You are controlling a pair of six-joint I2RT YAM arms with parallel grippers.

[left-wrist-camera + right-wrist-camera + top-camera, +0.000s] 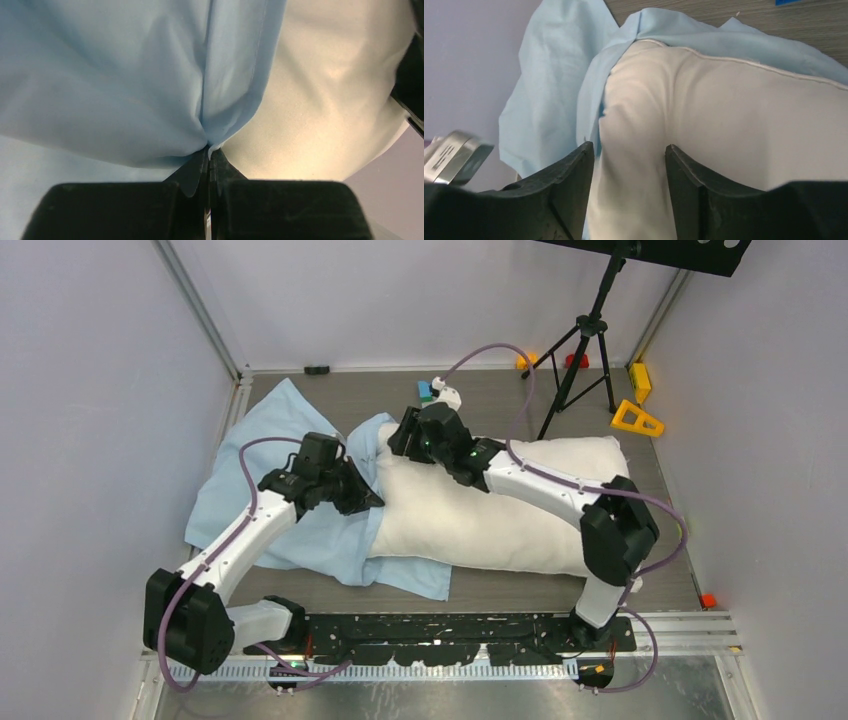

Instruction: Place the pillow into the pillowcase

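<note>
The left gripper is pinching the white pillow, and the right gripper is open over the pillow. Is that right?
Not quite. The left gripper is shut on the light-blue pillowcase, not the white pillow. The left wrist view shows the blue cloth pinched between its fingertips. The right gripper is open over the pillow, as you said.

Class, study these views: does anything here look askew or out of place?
The wrinkled light-blue cloth pillowcase lies bunched and crooked at the left end of the plump white fabric pillow, covering only that end; the rest lies bare.
</note>
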